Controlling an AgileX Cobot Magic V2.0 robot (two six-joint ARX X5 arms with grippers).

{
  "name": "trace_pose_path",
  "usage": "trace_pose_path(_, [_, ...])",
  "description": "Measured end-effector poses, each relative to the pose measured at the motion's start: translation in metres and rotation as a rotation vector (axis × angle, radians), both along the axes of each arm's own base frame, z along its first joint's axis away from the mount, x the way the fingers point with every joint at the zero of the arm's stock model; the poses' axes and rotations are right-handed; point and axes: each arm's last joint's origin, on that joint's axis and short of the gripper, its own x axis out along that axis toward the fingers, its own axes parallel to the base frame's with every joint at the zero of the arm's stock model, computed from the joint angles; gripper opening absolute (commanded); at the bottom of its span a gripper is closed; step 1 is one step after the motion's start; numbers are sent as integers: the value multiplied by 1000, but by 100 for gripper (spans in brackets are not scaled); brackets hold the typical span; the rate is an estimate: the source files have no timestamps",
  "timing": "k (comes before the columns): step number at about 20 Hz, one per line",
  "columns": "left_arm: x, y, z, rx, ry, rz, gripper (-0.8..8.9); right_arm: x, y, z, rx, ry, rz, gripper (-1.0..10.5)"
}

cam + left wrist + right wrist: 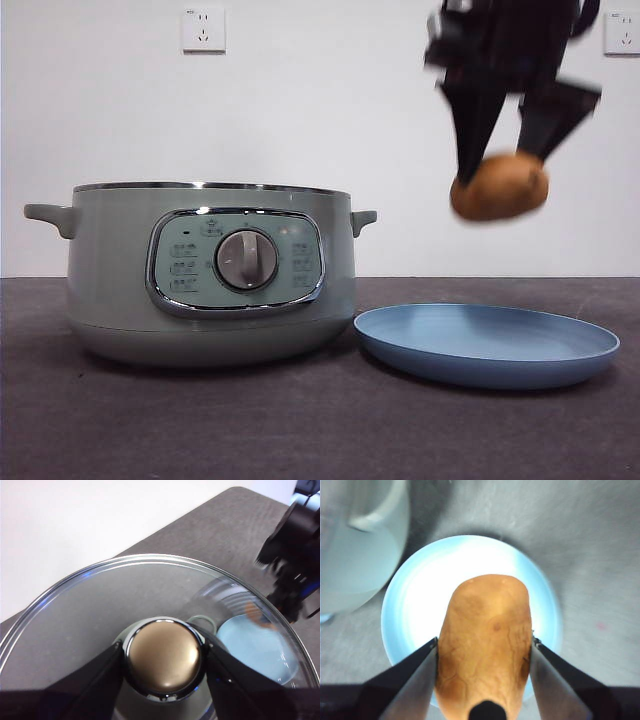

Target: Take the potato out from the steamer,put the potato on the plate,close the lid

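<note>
The pale-green steamer point(205, 270) stands open on the left of the table, its side and handle showing in the right wrist view point(355, 535). My right gripper point(505, 150) is shut on the brown-orange potato point(498, 187) and holds it in the air above the light-blue plate point(487, 343). In the right wrist view the potato point(485, 645) sits between the jaws, over the plate point(420, 600). My left gripper point(162, 660) is shut on the knob point(163, 655) of the glass lid point(90, 610) and holds it up, out of the front view.
The dark grey table point(300, 430) runs to a white wall with two sockets point(203, 29). Through the lid, the plate point(255, 647) and the right arm point(295, 555) show in the left wrist view.
</note>
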Motion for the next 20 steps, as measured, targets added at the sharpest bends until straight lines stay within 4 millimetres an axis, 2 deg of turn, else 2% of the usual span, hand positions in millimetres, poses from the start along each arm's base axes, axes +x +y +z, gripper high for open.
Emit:
trace_pose_path(5, [0, -1, 0, -8, 2, -16, -8, -7, 8, -74, 46, 4, 4, -11])
trace_pose_path(8, [0, -1, 0, -9, -2, -15, -8, -15, 7, -106, 57, -14, 0, -11])
trace_pose_path(13, [0, -1, 1, -10, -2, -15, -8, -17, 6, -109, 74, -45, -2, 28])
trace_pose_path(14, [0, -1, 1, -10, -2, -15, -8, -17, 6, -109, 75, -46, -2, 137])
trace_pose_path(16, [0, -1, 1, -10, -2, -16, -8, -17, 6, -109, 75, -46, -2, 425])
trace_pose_path(17, [0, -1, 1, -10, -2, -16, -8, -17, 6, -109, 75, -46, -2, 492])
trace_pose_path(20, [0, -1, 1, -10, -2, -16, -8, -19, 5, -108, 60, -16, -4, 503])
